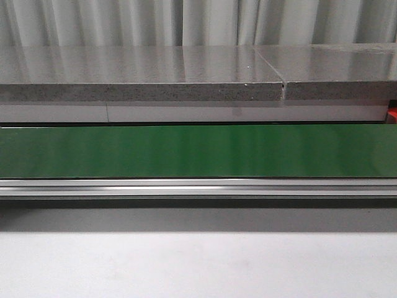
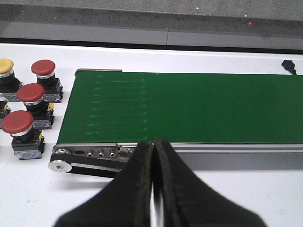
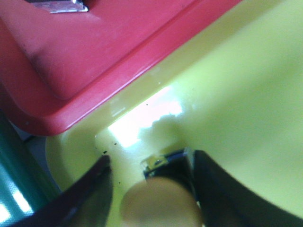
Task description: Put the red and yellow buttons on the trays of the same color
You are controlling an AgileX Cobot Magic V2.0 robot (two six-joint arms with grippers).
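Observation:
In the right wrist view my right gripper (image 3: 151, 158) is low inside the yellow tray (image 3: 236, 85). Its jaws stand apart around a yellow button (image 3: 161, 203) that rests on the tray floor. One finger touches the button's black base, the other is clear of it. The red tray (image 3: 104, 47) lies against the yellow one. In the left wrist view my left gripper (image 2: 153, 144) is shut and empty at the near edge of the green belt (image 2: 189, 106). Three red buttons (image 2: 31, 92) and one yellow button (image 2: 5, 66) stand on the white table beside the belt's end.
The front view shows the green conveyor belt (image 1: 198, 151), its metal rail (image 1: 198, 186) and a grey counter (image 1: 142, 74) behind; neither gripper shows there. A metal-edged part (image 3: 61, 4) lies in the red tray. A small black item (image 2: 289, 65) lies beyond the belt.

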